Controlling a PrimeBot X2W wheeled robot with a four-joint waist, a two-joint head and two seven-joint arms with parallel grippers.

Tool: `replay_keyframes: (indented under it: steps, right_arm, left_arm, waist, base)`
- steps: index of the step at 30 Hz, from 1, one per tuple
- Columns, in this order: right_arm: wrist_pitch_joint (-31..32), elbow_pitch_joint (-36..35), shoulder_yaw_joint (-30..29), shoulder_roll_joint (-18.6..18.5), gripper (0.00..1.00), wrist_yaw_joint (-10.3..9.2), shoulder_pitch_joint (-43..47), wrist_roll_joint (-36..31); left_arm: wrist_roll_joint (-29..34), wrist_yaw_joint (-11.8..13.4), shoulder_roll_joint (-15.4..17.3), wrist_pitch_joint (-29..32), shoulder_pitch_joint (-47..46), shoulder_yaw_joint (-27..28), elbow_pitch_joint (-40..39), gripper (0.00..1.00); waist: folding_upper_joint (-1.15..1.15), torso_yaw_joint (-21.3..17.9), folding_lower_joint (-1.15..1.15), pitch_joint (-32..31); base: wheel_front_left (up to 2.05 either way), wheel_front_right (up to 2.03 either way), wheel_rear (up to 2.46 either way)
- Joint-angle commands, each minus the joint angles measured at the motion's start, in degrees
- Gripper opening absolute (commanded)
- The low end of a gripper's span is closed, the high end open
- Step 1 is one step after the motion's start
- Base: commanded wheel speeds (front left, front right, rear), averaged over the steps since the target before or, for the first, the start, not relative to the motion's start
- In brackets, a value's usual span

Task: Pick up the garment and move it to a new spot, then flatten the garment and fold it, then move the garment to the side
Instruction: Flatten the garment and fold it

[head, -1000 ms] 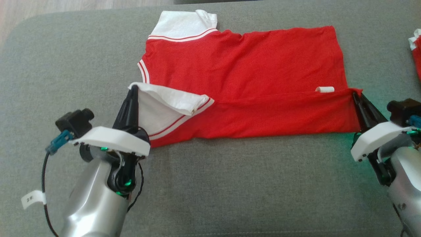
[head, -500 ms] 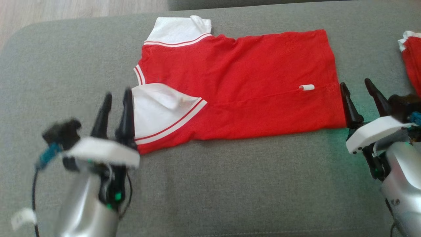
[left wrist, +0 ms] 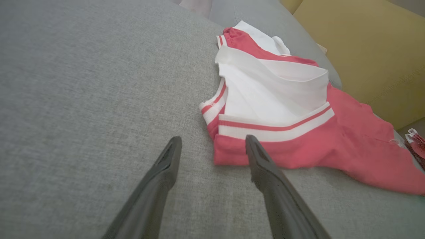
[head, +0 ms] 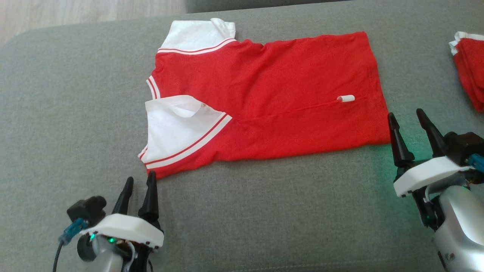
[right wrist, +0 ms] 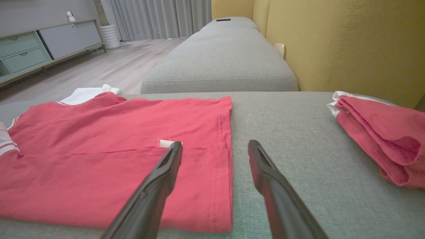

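The garment (head: 272,94) is a red shirt with white sleeves and collar trim. It lies flat on the grey cushion, its near edge folded over the body, a small white tag (head: 345,98) showing on the fold line. My left gripper (head: 139,182) stands open just below the shirt's near left corner (left wrist: 232,156), holding nothing. At the hem's near right corner (right wrist: 219,186), my right gripper (head: 406,115) is open too, fingers apart and off the cloth.
A second red and white garment (head: 469,68) lies folded at the right edge of the cushion (head: 264,211). A yellow backrest (right wrist: 332,39) rises behind it. Another grey cushion (right wrist: 219,59) and wooden floor (right wrist: 109,66) lie beyond.
Both grippers have opened and let go of the folded-over edge, which now lies flat on the shirt. Both have drawn back toward me, the left one farthest. The camera shifted slightly.
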Motion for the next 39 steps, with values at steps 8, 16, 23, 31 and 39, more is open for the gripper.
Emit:
replay_keyframes:
  steps: [8,16,23,31,39]
  right_arm:
    - [-0.8,-2.2,-0.2,-0.4,1.0,0.39,-0.5,-0.6]
    - [-0.8,-1.7,-0.3,0.1,1.0,0.39,-0.5,-0.7]
    - [-0.8,0.4,0.4,0.0,1.0,0.39,-1.5,0.1]
    - [2.5,6.4,1.1,1.3,1.0,0.39,-3.8,3.3]
    - [6.4,14.6,1.9,2.2,1.0,0.39,-6.3,5.3]
  left_arm:
    - [0.4,0.3,0.2,-0.7,-4.1,1.3,3.4,1.0]
    - [2.2,-0.1,1.2,-0.3,-7.7,-0.9,8.5,0.33]
    - [3.6,0.6,1.9,1.3,-9.0,-2.6,11.9,0.0]
    - [4.1,-0.4,2.8,1.1,-9.1,-4.6,11.0,0.0]
    - [4.8,-0.4,4.0,0.9,-9.2,-5.7,8.4,0.0]
  waist:
    - [0.0,-0.8,0.0,0.9]
    - [0.0,-0.8,0.0,1.6]
    - [0.0,-0.8,0.0,1.7]
    - [0.0,-0.1,0.0,1.2]
    - [0.0,1.4,0.0,0.5]
  base:
    - [0.0,0.0,0.0]
    - [0.0,0.0,0.0]
    - [0.0,0.0,0.0]
    - [0.0,0.0,0.0]
    - [0.0,0.0,0.0]
